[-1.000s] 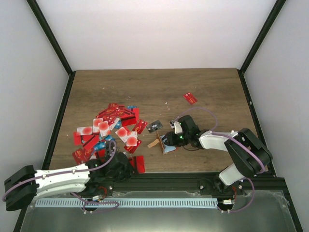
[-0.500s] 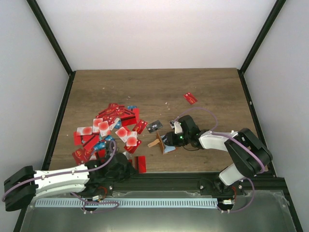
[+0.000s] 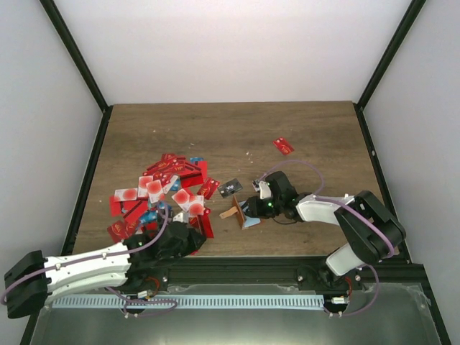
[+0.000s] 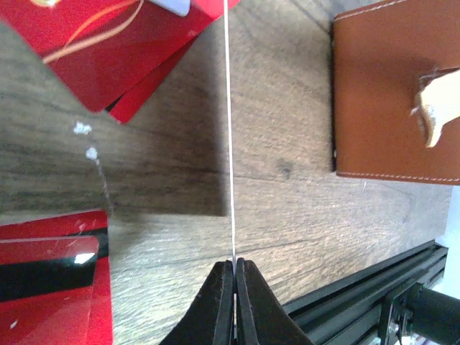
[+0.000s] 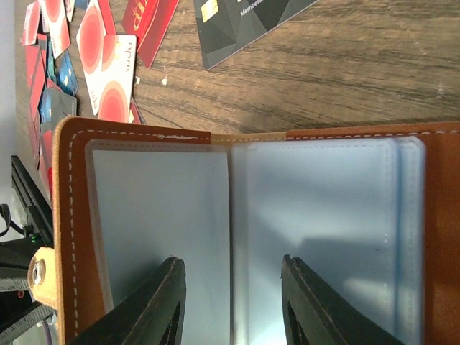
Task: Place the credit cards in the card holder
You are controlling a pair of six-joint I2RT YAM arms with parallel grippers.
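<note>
The card holder (image 5: 144, 215) stands tilted and partly open at the fingertips of the right end effector (image 5: 230, 262). Its light blue inner panels face this end effector, framed by a stitched orange-brown border. The fingers (image 5: 169, 302) of this end effector are spread wide, one over each panel on either side of the fold. Whether they press on the panels cannot be told. Just beyond the holder's far edge, ahead of those fingers, a black card (image 5: 244, 21) lies flat on the wood. White cards with red blotches sit farther off to the left of it.

The left end effector (image 4: 234, 269) has its fingers pressed together, pinching a single credit card (image 4: 230, 144). The wrist camera sees this card edge-on, as a thin pale line running straight out from the tips. It casts a dark shadow on the wood to the left. Ahead and to the right of these tips, apart from the pinched card, is the brown outer face of the holder. To their left, red cards lie flat and overlapping.

From above, the heap of credit cards (image 3: 165, 190) spreads out beyond the left end effector. A lone red card (image 3: 283, 146) lies well beyond the right one.
</note>
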